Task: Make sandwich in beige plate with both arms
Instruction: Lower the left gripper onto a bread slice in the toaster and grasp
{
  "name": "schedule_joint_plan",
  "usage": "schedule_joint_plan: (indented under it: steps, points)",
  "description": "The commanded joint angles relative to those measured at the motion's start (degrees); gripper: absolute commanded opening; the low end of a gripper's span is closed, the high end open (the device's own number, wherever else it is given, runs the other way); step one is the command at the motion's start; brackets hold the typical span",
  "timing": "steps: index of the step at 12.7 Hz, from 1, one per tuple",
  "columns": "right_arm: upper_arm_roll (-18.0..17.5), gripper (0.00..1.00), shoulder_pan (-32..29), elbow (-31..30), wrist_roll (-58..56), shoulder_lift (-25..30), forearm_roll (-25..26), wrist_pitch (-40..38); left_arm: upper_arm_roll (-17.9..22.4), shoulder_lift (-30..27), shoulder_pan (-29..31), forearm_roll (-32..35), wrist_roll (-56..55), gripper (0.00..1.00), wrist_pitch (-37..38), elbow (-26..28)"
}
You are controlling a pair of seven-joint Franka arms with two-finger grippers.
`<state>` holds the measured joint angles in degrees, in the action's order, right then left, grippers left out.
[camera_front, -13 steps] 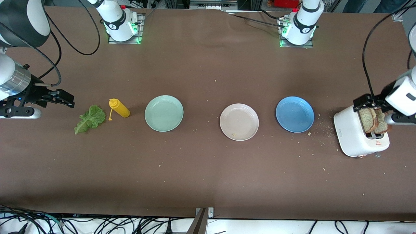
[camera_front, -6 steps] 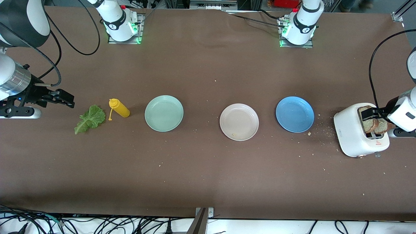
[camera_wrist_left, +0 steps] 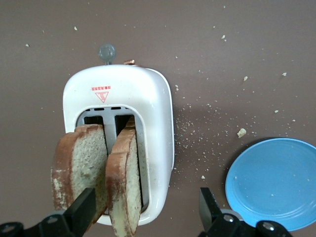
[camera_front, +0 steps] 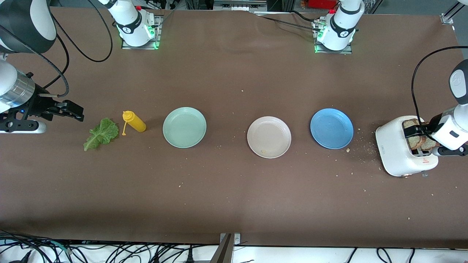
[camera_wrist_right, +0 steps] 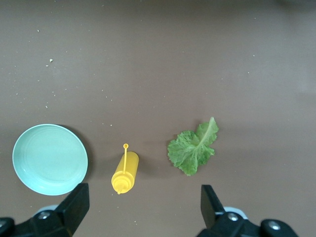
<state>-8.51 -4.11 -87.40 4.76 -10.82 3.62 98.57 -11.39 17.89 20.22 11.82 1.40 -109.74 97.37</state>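
We see the left gripper [camera_wrist_left: 143, 212] low over the white toaster [camera_front: 398, 153] at the left arm's end of the tabletop [camera_front: 234, 197], its fingers [camera_wrist_left: 81, 210] spread wide but not lined up around both slices of toast [camera_wrist_left: 101, 175] standing in the slots, closed on neither. The right gripper [camera_wrist_right: 143, 210] waits above the lettuce leaf [camera_front: 101, 133] and yellow mustard bottle [camera_front: 134, 122], fingers wide apart and holding nothing. We find the beige plate [camera_front: 269, 137] bare between the mint-green plate [camera_front: 184, 127] and the blue plate [camera_front: 331, 128].
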Motion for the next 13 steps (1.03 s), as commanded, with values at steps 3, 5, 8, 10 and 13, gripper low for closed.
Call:
schedule_joint_plan:
  steps: [3,5,8,10,13]
  points:
    - [-0.19,1.00,-0.02,-0.31,0.51,0.27,0.77,0.48,-0.74,-2.34,2.45,1.10,0.71,0.83,-5.04,6.69]
    - [-0.10,1.00,-0.02,-0.31,0.51,0.27,0.77,0.48,-0.74,-2.42,2.71,1.10,0.71,0.34,-4.79,7.14]
    - [-0.10,1.00,-0.02,-0.23,0.43,0.27,0.95,0.48,-0.74,-2.33,3.42,1.10,1.24,0.00,-3.91,7.57]
    - [-0.10,1.00,-0.02,-0.23,0.42,0.27,0.95,0.48,-0.65,-2.68,3.42,1.10,1.15,0.00,-2.77,7.14]
    - [-0.10,1.00,-0.02,-0.23,0.60,0.27,0.95,0.48,-0.65,-4.09,3.94,1.10,1.15,0.00,-0.31,6.18]
